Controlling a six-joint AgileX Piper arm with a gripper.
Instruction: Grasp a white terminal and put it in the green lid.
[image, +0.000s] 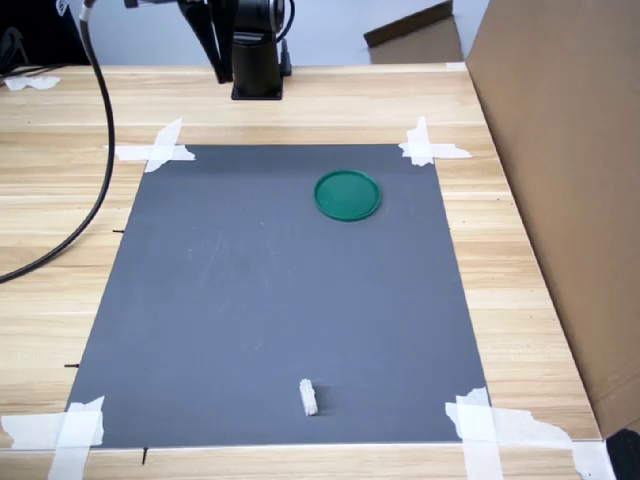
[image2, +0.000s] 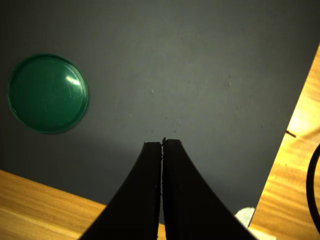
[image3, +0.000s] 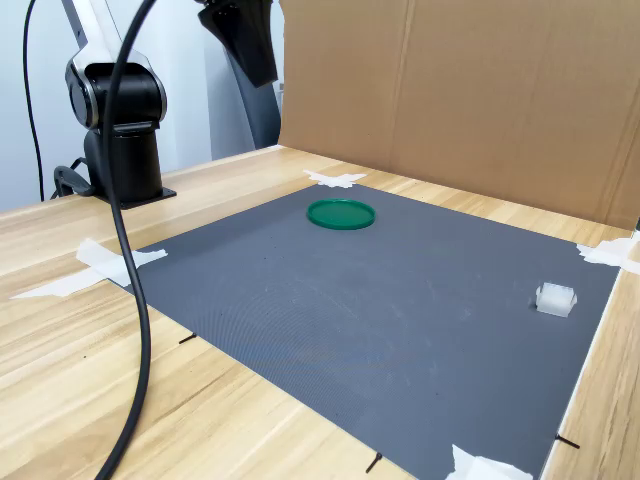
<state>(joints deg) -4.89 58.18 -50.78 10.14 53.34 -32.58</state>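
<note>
The white terminal (image: 308, 397) lies alone on the grey mat near its front edge in the first exterior view; in the second exterior view the terminal (image3: 555, 298) sits at the right. It is out of the wrist view. The green lid (image: 347, 195) rests flat and empty on the far part of the mat, also seen as the lid (image2: 47, 93) in the wrist view and the lid (image3: 340, 214) in the second exterior view. My gripper (image2: 162, 142) is shut with nothing in it, held high over the mat's far end, well away from the terminal.
The grey mat (image: 270, 300) is taped at its corners with white tape strips (image: 160, 148). A cardboard wall (image: 560, 180) stands along the first exterior view's right. The arm's base (image: 257, 60) is behind the mat, and a black cable (image: 95, 170) hangs on the first exterior view's left.
</note>
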